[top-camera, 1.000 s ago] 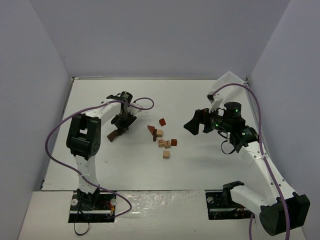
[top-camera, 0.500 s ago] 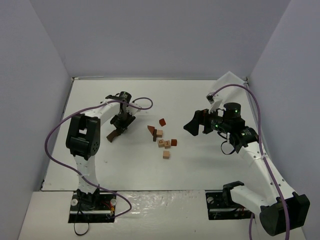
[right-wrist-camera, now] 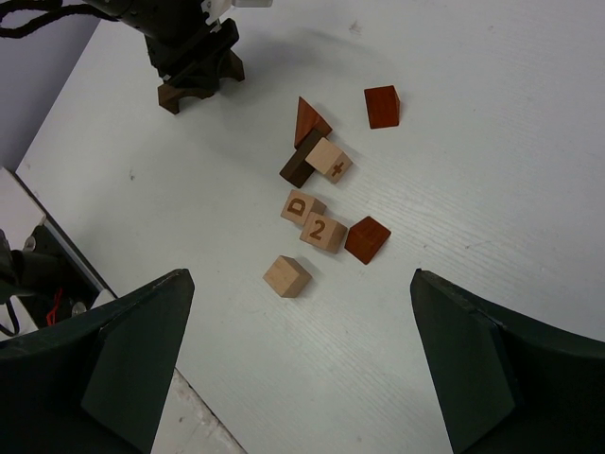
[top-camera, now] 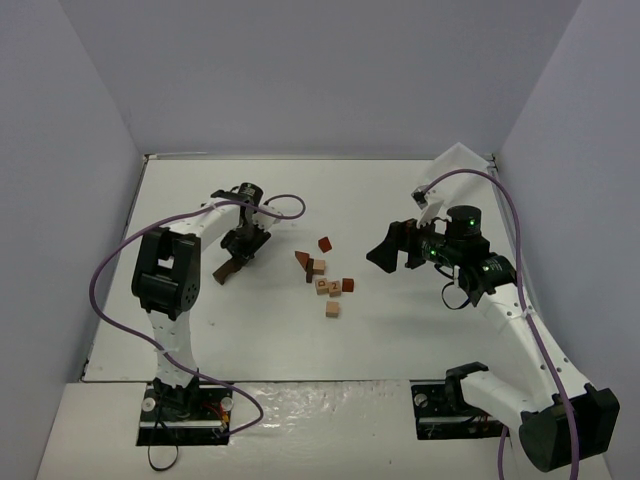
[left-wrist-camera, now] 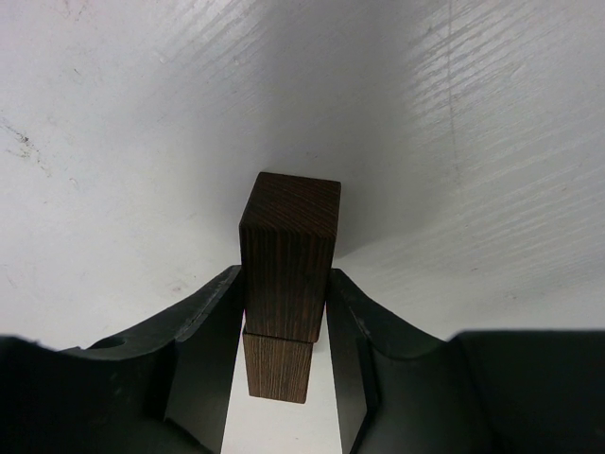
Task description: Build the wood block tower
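My left gripper [top-camera: 244, 243] is shut on a long dark brown block [left-wrist-camera: 288, 251] at the left of the table. The block's free end [top-camera: 224, 269] sticks out toward the near left and rests on the surface. In the left wrist view both fingers [left-wrist-camera: 203, 331] press the block's sides. My right gripper [top-camera: 390, 246] hangs open and empty above the table, right of the loose blocks. Below it lie a red-brown cube [right-wrist-camera: 382, 106], a red-brown wedge [right-wrist-camera: 309, 120], a pale "+" cube [right-wrist-camera: 329, 158], a "D" cube [right-wrist-camera: 299, 207], a "2" cube [right-wrist-camera: 324, 232], another red-brown cube [right-wrist-camera: 368, 239] and a plain pale cube [right-wrist-camera: 287, 276]. No stacked tower shows.
A short dark brown block [right-wrist-camera: 297, 170] lies against the "+" cube. The white table [top-camera: 430, 330] is walled by grey panels on three sides. Purple cables loop beside both arms. The left arm's base edge shows in the right wrist view [right-wrist-camera: 38, 265].
Nearly nothing. The left gripper has stayed on the dark block, and the right gripper has stayed in about the same place.
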`<state>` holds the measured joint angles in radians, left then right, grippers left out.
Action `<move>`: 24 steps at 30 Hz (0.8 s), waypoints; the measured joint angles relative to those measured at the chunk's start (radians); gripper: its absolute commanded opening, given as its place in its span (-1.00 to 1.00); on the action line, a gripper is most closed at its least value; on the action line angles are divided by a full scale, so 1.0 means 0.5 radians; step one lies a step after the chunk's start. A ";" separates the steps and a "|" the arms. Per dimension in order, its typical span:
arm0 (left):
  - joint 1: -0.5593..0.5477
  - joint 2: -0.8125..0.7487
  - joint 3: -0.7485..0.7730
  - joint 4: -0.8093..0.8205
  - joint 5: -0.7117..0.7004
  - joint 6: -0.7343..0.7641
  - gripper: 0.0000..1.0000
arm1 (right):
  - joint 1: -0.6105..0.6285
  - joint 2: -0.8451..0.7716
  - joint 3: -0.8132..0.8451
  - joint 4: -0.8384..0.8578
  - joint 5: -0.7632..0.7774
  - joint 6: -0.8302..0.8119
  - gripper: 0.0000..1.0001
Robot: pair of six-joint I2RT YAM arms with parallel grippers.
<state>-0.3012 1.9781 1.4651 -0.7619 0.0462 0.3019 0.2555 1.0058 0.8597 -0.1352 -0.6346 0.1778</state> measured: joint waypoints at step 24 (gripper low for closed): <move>0.018 -0.026 -0.014 0.005 0.010 -0.074 -0.03 | 0.000 0.000 0.000 0.000 -0.004 0.000 0.93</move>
<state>-0.2924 1.9652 1.4582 -0.7593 0.0511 0.2649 0.2557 1.0058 0.8597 -0.1352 -0.6365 0.1776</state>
